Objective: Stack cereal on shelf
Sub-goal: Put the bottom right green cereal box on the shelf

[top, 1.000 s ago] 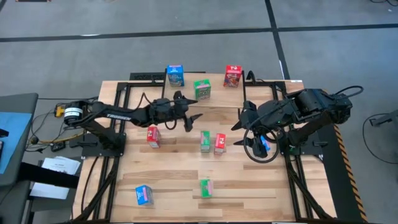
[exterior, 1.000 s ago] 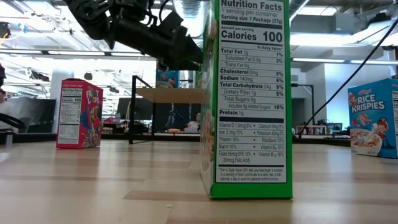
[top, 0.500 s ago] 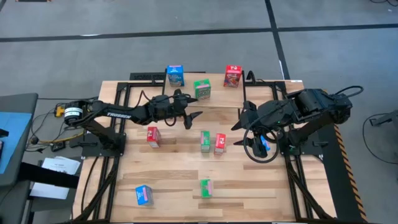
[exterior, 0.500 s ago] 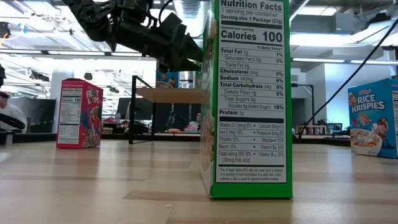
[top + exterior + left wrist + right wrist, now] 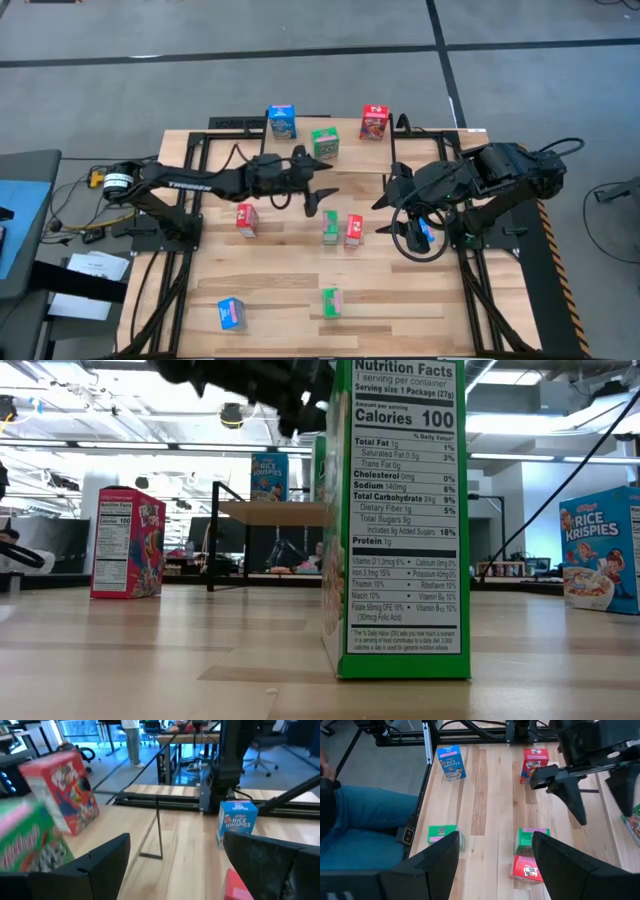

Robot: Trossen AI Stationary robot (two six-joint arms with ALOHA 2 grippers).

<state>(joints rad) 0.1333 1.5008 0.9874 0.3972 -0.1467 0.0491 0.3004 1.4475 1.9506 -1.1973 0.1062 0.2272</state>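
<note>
**Three cereal boxes up, the rest waiting below**

On the shelf (image 5: 330, 140) stand three boxes: a blue box (image 5: 282, 121), a green box (image 5: 324, 143) and a red box (image 5: 374, 121). Judging by that, about a third of the stacking is done.

In front of the shelf, on the worktop (image 5: 270, 290), a green and red pair (image 5: 341, 229) stands together, another red box (image 5: 246, 219) to their left, and a second blue box (image 5: 231, 313) and green one (image 5: 331, 301) farthest from it.

The left end effector (image 5: 322, 199) hovers released between shelf and pair, holding nothing. The right end effector (image 5: 495, 851), beside the pair, is likewise spread and empty.
</note>
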